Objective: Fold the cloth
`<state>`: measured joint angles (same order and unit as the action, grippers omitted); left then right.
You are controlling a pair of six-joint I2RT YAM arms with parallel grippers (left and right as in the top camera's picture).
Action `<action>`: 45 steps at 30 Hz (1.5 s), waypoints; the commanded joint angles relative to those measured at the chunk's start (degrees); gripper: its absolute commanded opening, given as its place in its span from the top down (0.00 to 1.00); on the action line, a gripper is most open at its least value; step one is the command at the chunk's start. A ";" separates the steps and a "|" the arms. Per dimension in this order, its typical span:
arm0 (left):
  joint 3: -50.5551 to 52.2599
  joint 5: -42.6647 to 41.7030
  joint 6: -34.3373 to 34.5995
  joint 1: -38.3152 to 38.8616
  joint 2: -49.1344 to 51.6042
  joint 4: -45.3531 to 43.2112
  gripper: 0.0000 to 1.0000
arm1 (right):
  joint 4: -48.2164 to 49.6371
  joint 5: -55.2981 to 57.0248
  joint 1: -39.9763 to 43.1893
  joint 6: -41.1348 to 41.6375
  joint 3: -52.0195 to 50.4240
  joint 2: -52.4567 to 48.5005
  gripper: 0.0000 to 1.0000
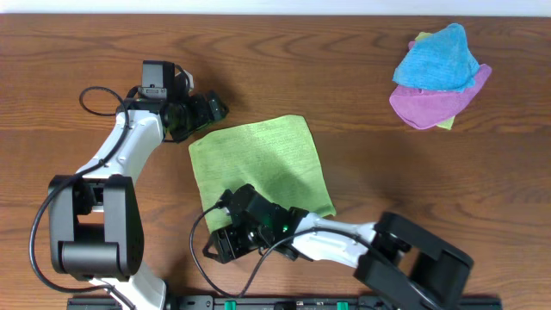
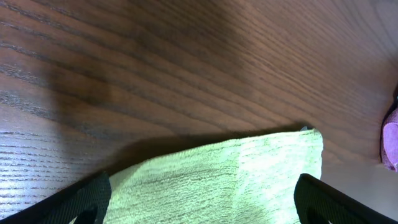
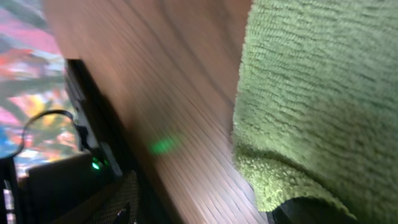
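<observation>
From overhead, the cloth (image 1: 258,168) lies flat on the table (image 1: 362,172) between your grippers. Your left gripper (image 1: 209,109) is just off one corner and your right gripper (image 1: 228,237) is over another. In the left wrist view, your jaws are spread wide, with the cloth's edge just ahead between them. In the right wrist view, your jaws stand apart and the cloth's edge drapes over one finger (image 3: 311,213).

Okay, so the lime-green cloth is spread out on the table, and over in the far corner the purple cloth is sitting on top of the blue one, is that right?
Not quite. It is the other way round: the blue cloth sits on top of the purple cloth, as the overhead view shows. The lime-green cloth is indeed spread out on the table.
</observation>
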<state>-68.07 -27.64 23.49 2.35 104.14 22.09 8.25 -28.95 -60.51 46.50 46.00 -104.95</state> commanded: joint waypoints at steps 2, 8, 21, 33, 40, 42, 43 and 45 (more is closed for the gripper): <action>-1.46 0.74 -1.20 -0.20 -1.20 0.13 0.04 | -6.32 6.56 -0.13 -3.98 -2.38 0.24 0.34; -1.46 0.59 -0.96 -0.20 -1.20 0.13 0.04 | -14.56 11.10 -0.11 -5.31 -2.38 3.87 0.34; -1.49 0.61 -0.72 -0.20 -1.20 0.09 0.04 | -27.61 18.32 -1.14 -8.46 -2.12 8.63 0.32; -1.49 0.59 -0.24 -0.20 -1.20 0.11 0.05 | -37.79 34.12 -1.77 -15.41 4.92 8.63 0.34; -1.49 0.50 0.55 -0.20 -1.20 0.09 0.04 | -45.38 36.46 -1.73 -17.49 9.29 8.63 0.32; -1.49 0.26 0.55 -0.20 -1.20 0.09 0.04 | -46.73 35.50 -1.73 -17.51 10.19 8.63 0.32; -1.49 0.04 0.55 -0.20 -1.20 0.07 0.04 | -47.06 34.38 -1.73 -17.53 10.51 8.63 0.32; -1.49 -0.15 0.55 -0.20 -1.20 0.09 0.04 | -47.06 31.91 -1.73 -17.64 10.78 8.63 0.32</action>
<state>-68.07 -27.68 23.97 2.35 104.14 22.09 -38.59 4.62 -62.43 30.15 55.42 -96.01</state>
